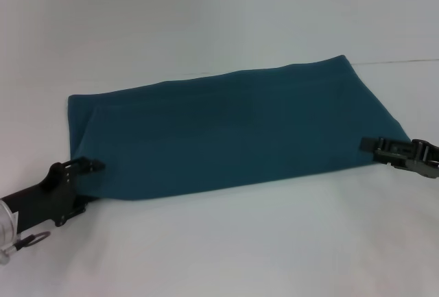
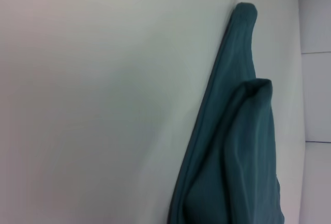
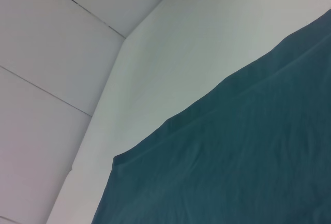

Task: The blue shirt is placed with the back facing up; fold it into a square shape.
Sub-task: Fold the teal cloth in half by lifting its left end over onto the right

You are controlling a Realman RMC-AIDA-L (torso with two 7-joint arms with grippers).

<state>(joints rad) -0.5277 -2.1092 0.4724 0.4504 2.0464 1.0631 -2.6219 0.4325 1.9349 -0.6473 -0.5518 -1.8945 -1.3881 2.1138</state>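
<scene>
Left gripper (image 1: 88,167) at the near-left corner of the blue shirt (image 1: 233,132), fingers (image 1: 92,164) touching the cloth's edge there; whether pinching the fabric or merely resting against it, impossible to tell; dark arm trailing back toward the bench's near-left edge. Right gripper (image 1: 370,146) low at the shirt's near-right corner, dark fingers (image 1: 374,144) lying over the cloth's edge and pointing inward; grip likewise impossible to judge (tips merge with the dark fabric).

Between the two, the shirt spread flat on the white bench (image 1: 219,242) as a long band, plain teal surface up, running from near-left to far-right across the middle; near edge straight between the grippers, far edge roughly parallel, left end squared off, right end reaching toward the bench's far-right side.

Left wrist view: layered fabric (image 2: 238,151), one fold stacked on another, two rounded ends against the white surface (image 2: 103,105). Right wrist view: smooth teal cloth (image 3: 232,167) with a hemmed edge and one corner on the bench (image 3: 170,53); bench edge beyond, pale floor (image 3: 46,58) with dark seam lines past it.
</scene>
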